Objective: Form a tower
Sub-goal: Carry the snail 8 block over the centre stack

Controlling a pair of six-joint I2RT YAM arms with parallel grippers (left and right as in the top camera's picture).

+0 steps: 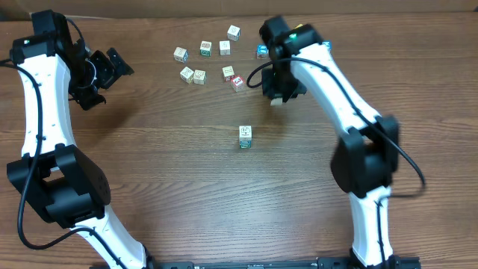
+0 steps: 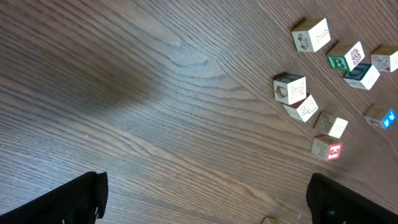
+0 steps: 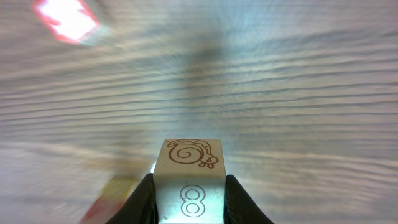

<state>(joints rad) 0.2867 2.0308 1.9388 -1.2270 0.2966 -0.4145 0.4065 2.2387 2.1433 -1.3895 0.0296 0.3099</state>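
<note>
Right claw clamped on a snail-printed cube (print visible only from the wrist); left claw spread apart.

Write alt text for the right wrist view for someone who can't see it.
The right gripper clamps a pale wooden cube, a brown snail drawn on top and an 8 on the near face. Behind it lies blurred wooden table, a red smear upper left.
</note>
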